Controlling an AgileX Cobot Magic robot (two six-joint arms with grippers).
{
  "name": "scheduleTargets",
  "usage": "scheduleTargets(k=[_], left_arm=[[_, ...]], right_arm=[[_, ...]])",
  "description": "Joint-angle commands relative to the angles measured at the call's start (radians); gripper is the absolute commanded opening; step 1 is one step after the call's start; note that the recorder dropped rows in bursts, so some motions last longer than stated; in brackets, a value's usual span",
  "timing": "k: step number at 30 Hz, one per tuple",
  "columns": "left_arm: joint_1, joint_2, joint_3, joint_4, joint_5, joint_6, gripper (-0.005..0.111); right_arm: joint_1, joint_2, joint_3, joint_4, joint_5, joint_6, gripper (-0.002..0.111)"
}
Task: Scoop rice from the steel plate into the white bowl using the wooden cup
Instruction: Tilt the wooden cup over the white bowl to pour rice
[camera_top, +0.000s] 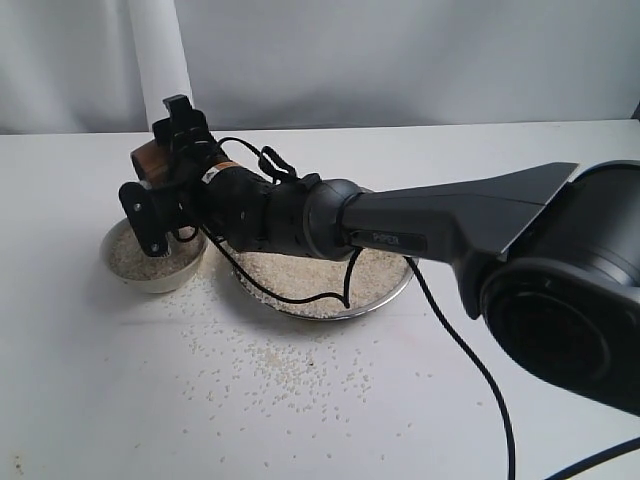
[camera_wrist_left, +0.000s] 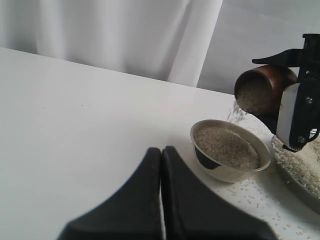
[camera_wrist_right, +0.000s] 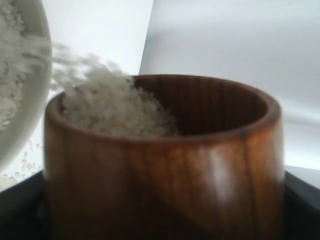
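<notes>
My right gripper reaches across to the left and is shut on the wooden cup, tipped over the white bowl. Rice streams from the cup's mouth into the bowl, which holds a heap of grains. In the right wrist view the cup fills the picture with rice sliding out toward the bowl's rim. The steel plate with rice lies behind the arm, right of the bowl. My left gripper is shut, empty, hovering over the table short of the bowl.
Spilled grains are scattered over the white table in front of the plate and bowl. A black cable trails from the right arm across the table. A white curtain hangs behind.
</notes>
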Motion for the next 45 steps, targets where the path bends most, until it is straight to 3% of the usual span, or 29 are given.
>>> scheduleTargets(k=[1, 23, 45], left_arm=[[-0.005, 0.0, 0.002, -0.004, -0.006, -0.002, 0.0], [-0.005, 0.0, 0.002, -0.004, -0.006, -0.002, 0.0], [-0.005, 0.0, 0.002, -0.004, -0.006, -0.002, 0.0]], right_arm=[[0.001, -0.012, 0.0, -0.041, -0.026, -0.011, 0.0], [0.001, -0.012, 0.0, -0.265, 0.032, -0.011, 0.0], [-0.001, -0.012, 0.0, -0.333, -0.035, -0.011, 0.0]])
